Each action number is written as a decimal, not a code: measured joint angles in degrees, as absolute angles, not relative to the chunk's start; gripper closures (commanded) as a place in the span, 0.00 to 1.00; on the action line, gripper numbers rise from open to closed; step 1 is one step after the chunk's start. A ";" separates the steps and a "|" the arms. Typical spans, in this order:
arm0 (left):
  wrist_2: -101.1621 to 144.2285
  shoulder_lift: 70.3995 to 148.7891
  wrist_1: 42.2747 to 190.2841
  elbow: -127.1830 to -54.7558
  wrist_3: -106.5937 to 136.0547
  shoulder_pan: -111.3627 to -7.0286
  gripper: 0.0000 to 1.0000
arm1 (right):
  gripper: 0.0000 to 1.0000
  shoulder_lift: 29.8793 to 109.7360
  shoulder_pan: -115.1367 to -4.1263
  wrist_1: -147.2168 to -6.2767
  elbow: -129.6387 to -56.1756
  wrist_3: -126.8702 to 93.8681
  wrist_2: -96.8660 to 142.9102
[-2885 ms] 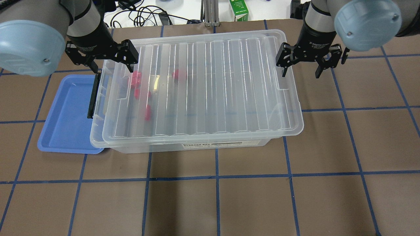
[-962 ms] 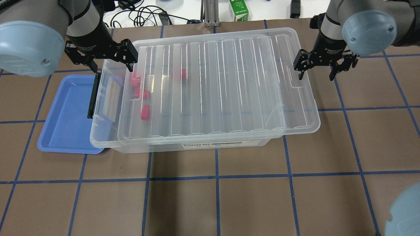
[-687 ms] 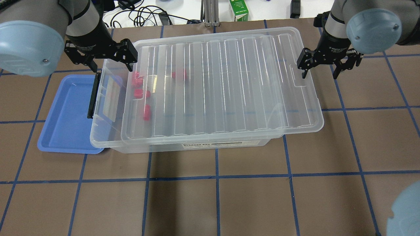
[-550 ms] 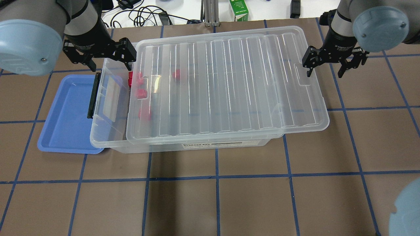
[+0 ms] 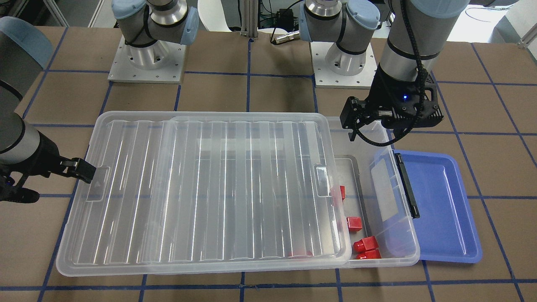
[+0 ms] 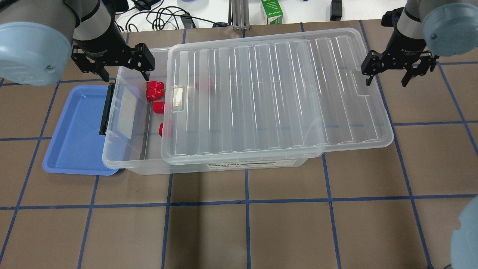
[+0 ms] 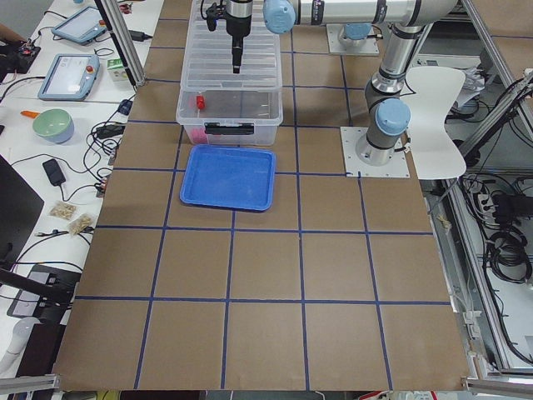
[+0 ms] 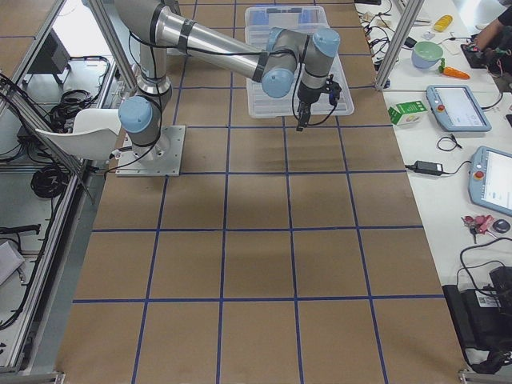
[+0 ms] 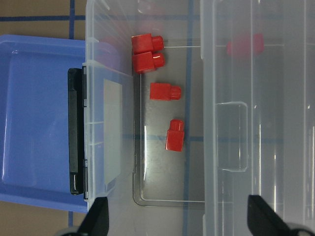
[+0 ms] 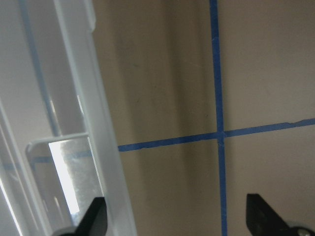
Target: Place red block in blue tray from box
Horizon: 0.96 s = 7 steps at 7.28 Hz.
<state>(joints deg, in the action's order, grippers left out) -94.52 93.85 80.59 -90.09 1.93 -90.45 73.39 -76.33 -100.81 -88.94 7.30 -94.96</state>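
Observation:
The clear box (image 6: 123, 160) stands mid-table, and its ribbed lid (image 6: 276, 93) is slid toward the right, leaving the left end open. Several red blocks (image 6: 155, 93) lie there, shown bare in the left wrist view (image 9: 165, 91); one more (image 6: 203, 85) sits under the lid. The blue tray (image 6: 74, 127) lies at the box's left end, by the black latch (image 6: 105, 108). My left gripper (image 6: 123, 73) is open and empty over the box's back left corner. My right gripper (image 6: 386, 80) is open, with one finger at the lid's right edge (image 10: 98, 123).
A green carton (image 6: 272, 11) and cables (image 6: 160, 16) lie beyond the back edge. The arm bases (image 5: 147, 58) stand in front of the box. The lid overhangs the box's right end (image 5: 75, 235). Brown table with blue tape lines (image 6: 246, 231) spreads in front.
The lid has slid steadily to the right together with my right gripper, uncovering the red blocks at the left end. My left gripper has stayed almost still.

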 measured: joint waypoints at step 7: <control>-94.60 95.81 79.99 -90.34 4.33 -90.51 0.00 | 0.00 73.36 -72.59 -103.09 -89.03 13.71 -96.59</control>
